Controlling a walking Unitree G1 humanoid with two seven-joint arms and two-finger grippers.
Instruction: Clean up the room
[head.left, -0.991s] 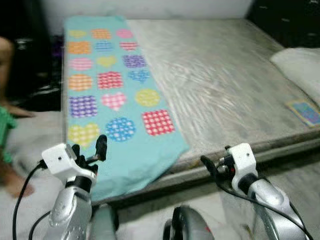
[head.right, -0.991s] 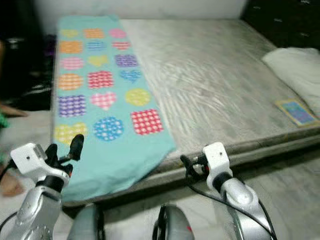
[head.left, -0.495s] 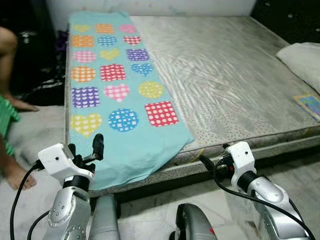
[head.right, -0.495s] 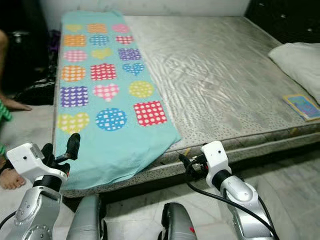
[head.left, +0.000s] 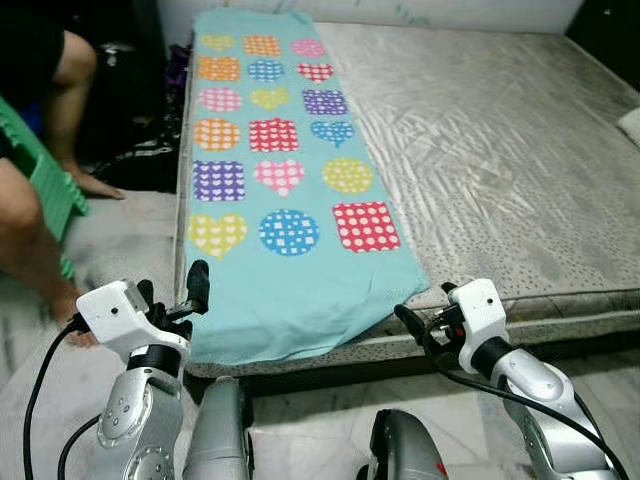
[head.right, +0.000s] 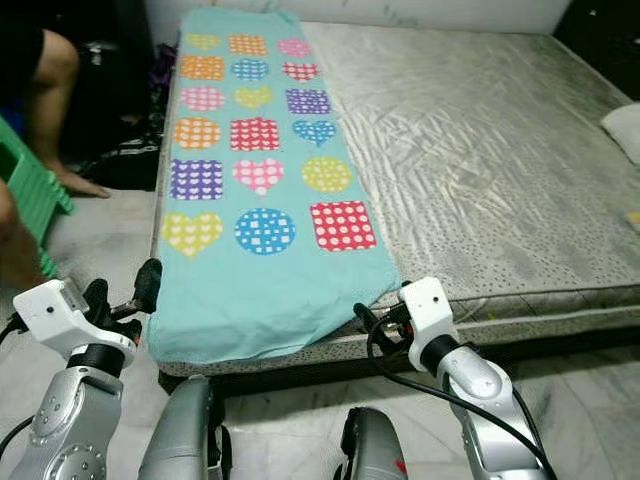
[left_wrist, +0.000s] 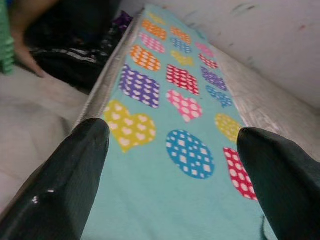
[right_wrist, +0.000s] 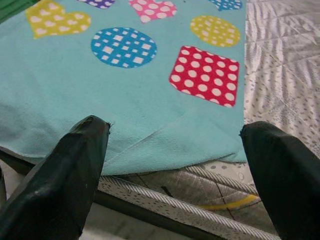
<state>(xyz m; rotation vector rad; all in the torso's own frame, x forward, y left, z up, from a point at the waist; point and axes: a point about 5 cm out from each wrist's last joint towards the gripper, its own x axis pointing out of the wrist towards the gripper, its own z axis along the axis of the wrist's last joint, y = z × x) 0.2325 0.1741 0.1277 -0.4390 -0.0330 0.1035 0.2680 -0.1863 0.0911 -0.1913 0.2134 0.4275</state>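
- The left gripper (left_wrist: 170, 150) has its black fingers spread wide apart and empty, held above the near left corner of the turquoise blanket (head.left: 290, 200).
- The right gripper (right_wrist: 172, 145) is likewise spread wide and empty, aimed at the blanket's near edge where it droops over the mattress (head.left: 500, 150) side.
- The blanket, printed with hearts, circles and squares, lies flat in a long strip down the left part of the bare mattress; its near end hangs slightly over the edge.
- The step in hand looks like the approach to take hold of that near end. To do it well, each gripper should probably close on its own corner of the hanging edge, taking cloth only and not the mattress piping below.
- A person's legs (head.left: 45, 190) and a green stool (head.left: 45, 185) sit close on the left, so the left arm's swing needs care.
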